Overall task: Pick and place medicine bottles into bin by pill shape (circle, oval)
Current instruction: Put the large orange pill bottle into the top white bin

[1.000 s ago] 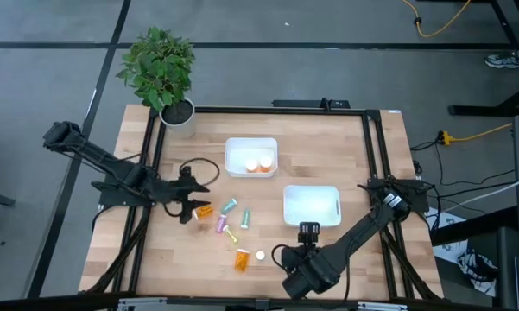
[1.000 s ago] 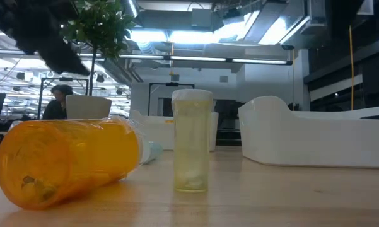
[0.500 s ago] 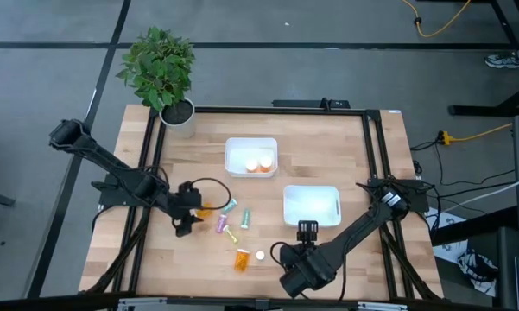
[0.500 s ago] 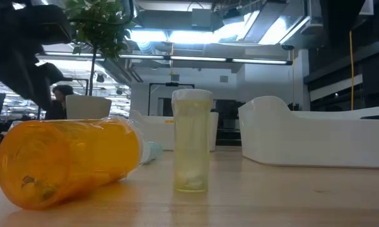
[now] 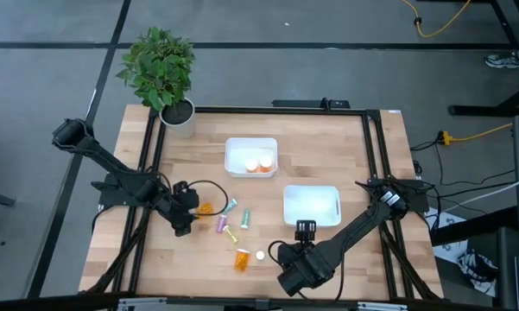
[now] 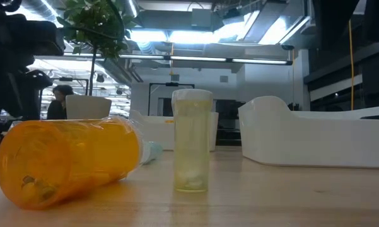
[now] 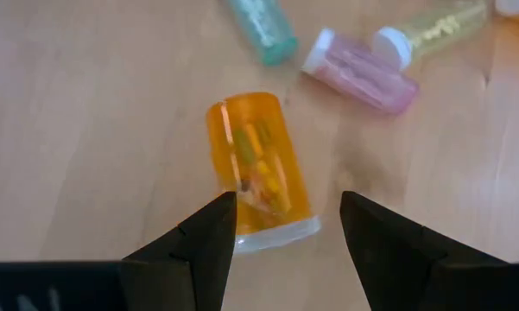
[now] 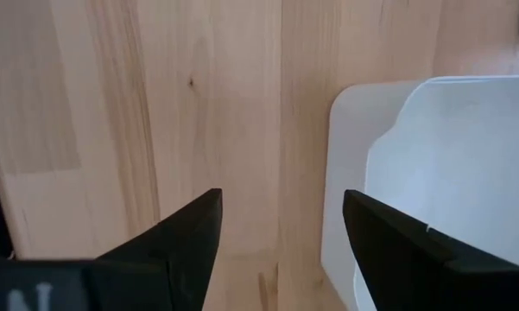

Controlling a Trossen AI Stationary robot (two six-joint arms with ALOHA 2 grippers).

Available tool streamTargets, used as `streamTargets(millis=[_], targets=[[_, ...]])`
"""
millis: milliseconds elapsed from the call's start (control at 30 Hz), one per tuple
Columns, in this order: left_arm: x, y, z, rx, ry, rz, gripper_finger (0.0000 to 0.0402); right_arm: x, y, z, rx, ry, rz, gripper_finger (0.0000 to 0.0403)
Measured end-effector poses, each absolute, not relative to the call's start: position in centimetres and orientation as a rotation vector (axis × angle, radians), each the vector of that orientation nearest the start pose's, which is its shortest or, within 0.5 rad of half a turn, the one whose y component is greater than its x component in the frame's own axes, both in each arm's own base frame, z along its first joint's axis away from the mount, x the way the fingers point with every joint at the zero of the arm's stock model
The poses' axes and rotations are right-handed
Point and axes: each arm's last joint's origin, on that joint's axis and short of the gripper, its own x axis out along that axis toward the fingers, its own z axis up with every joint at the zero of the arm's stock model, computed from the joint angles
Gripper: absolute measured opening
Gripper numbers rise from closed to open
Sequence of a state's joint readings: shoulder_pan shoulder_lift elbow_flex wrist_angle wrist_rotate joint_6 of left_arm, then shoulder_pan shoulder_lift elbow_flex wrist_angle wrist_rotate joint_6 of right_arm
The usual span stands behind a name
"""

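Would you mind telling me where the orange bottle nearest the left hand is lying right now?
In the high view, the orange bottle lies on its side left of centre on the table, just beside the open left hand, with the purple bottle nearby.

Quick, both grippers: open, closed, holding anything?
Left gripper: open, empty, fingers either side of the lying orange bottle.
Right gripper: open, empty, beside the white bin.

The wooden worktop (image 5: 328, 151) is carrying two white bins (image 5: 251, 156) (image 5: 312, 206) and a potted plant (image 5: 162, 76) at its far left corner. Small medicine bottles (image 5: 231, 218) are lying scattered near its middle, with a white-capped bottle standing upright beside an orange bottle (image 5: 242, 258).
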State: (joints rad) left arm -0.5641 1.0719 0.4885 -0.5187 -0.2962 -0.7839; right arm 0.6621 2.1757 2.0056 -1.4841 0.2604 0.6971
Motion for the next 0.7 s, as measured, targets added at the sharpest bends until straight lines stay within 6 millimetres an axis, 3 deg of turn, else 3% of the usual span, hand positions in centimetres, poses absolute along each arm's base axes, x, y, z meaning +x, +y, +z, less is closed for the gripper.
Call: streamTargets(millis=[700], targets=[[16.8,-9.5,14.2,-0.214,1.002,0.268,0.0202,33.1,24.8,24.3,-0.179,1.463,-0.216,0.0243]])
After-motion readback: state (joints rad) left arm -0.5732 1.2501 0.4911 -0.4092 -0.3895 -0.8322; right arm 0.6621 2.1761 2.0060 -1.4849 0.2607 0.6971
